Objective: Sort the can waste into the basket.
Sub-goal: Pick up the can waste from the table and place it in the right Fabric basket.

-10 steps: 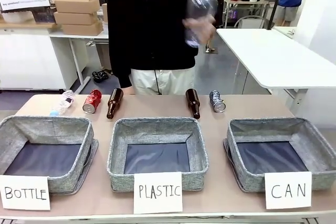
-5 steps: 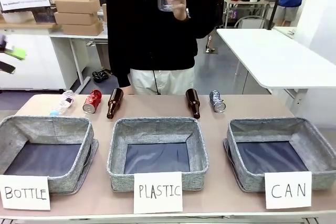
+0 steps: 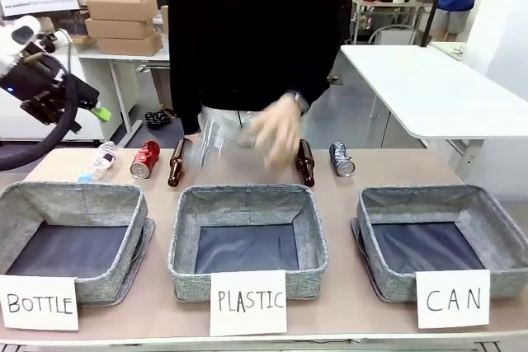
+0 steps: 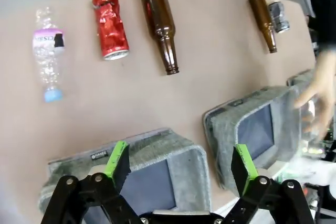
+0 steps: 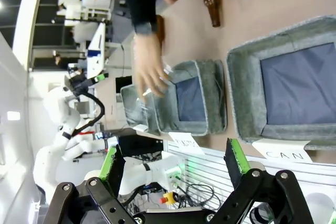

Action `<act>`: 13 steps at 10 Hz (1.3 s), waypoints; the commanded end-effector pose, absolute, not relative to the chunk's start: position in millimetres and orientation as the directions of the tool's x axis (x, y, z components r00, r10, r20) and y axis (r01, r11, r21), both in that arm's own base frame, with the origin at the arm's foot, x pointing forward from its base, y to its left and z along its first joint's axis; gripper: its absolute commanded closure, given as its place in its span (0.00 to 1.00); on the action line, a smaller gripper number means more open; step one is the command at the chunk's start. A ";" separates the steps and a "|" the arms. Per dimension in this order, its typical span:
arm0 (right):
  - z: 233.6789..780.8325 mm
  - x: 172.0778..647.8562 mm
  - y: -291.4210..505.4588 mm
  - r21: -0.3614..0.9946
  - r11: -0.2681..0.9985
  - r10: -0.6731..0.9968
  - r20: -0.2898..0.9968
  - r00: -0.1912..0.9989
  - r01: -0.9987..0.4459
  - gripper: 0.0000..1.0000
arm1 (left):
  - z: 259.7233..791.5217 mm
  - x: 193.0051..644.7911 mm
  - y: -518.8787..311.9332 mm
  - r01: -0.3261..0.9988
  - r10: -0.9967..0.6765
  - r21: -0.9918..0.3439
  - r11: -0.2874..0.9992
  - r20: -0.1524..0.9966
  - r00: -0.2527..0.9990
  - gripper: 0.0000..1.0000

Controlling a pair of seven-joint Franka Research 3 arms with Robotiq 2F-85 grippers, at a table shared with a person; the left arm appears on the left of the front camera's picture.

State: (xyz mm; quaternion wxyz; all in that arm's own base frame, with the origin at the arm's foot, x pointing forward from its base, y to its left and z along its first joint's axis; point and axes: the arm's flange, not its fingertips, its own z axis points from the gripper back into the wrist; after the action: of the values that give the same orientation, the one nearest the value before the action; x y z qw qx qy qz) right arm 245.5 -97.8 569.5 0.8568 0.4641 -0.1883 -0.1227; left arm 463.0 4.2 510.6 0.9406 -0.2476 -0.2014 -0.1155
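Red can: the shiny red crushed can (image 3: 144, 159) is lying on its side on the table (image 3: 330, 204) at about ten o'clock from the middle basket, in the far row between a clear plastic bottle (image 3: 98, 160) and a brown glass bottle (image 3: 180, 161). It is sitting loose, so a gripper coming from above should be able to take it.

Grey can: the dark silver-grey can (image 3: 341, 158) is lying at about one o'clock from the middle basket, just beside a second brown bottle (image 3: 303, 162) and not touching it, as far as I can tell.

CAN basket: the grey fabric basket (image 3: 497, 228) with the CAN sign is standing at the near right, at about five o'clock from the grey can. It is looking empty, so the sorting seems not yet begun.

Person: a blurred hand (image 3: 276, 133) is lowering a clear plastic bottle (image 3: 210, 142) over the far edge of the PLASTIC basket (image 3: 309, 237), likely adding it to the row or dropping it in.

Left gripper: the left gripper (image 4: 181, 163) is hanging in the air at nine o'clock, above the BOTTLE basket (image 3: 136, 212); jaws spread wide, gripping nothing, touching nothing.

Right gripper: the right gripper (image 5: 176, 163) is showing only in its own wrist view, well back from the table; jaws spread wide, carrying nothing.
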 end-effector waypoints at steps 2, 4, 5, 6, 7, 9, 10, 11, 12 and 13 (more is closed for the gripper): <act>570.6 246.6 -97.6 0.849 0.528 -0.376 0.226 0.899 0.007 0.00 | 510.6 463.0 4.2 0.317 -0.118 -0.419 0.851 0.436 0.892 0.00; 570.6 246.6 -97.6 0.849 0.528 -0.376 0.226 0.899 0.007 0.00 | 490.7 558.0 -10.3 0.153 -0.026 -0.400 0.904 0.306 0.952 0.00; 570.6 246.6 -97.6 0.849 0.528 -0.376 0.226 0.899 0.007 0.00 | 474.7 595.4 -15.9 0.133 -0.036 -0.372 0.919 0.258 0.965 0.00; 570.6 246.6 -97.6 0.849 0.528 -0.376 0.226 0.899 0.007 0.00 | 460.6 621.7 -21.6 0.130 -0.056 -0.334 0.934 0.223 0.973 0.00; 570.6 246.6 -97.6 0.849 0.528 -0.376 0.226 0.899 0.007 0.00 | 445.2 642.3 -28.2 0.152 -0.109 -0.354 0.923 0.139 0.984 0.00; 570.6 246.6 -97.6 0.849 0.528 -0.376 0.226 0.899 0.007 0.00 | 407.2 673.3 -38.2 0.042 -0.016 -0.244 0.969 0.109 0.994 0.00; 570.6 246.6 -97.6 0.849 0.528 -0.376 0.226 0.899 0.007 0.00 | 387.7 685.3 -39.1 0.013 0.009 -0.237 0.971 0.091 0.996 0.00; 570.6 246.6 -97.6 0.849 0.528 -0.376 0.226 0.899 0.007 0.00 | 368.7 693.3 -43.3 -0.015 0.042 -0.210 0.978 0.123 0.992 0.00; 570.6 246.6 -97.6 0.849 0.528 -0.376 0.226 0.899 0.007 0.00 | 355.3 697.4 -48.3 -0.022 0.051 -0.197 0.980 0.144 0.988 0.00; 570.6 246.6 -97.6 0.849 0.528 -0.376 0.226 0.899 0.007 0.00 | 343.1 700.9 -51.9 -0.029 0.051 -0.172 0.985 0.128 0.990 0.00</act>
State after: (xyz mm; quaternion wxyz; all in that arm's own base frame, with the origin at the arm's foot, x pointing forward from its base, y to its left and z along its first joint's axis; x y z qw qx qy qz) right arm 245.8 -97.7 569.4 0.8573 0.4634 -0.1879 -0.1227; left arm 694.6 -44.4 343.5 0.9923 -0.1048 -0.0651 0.0094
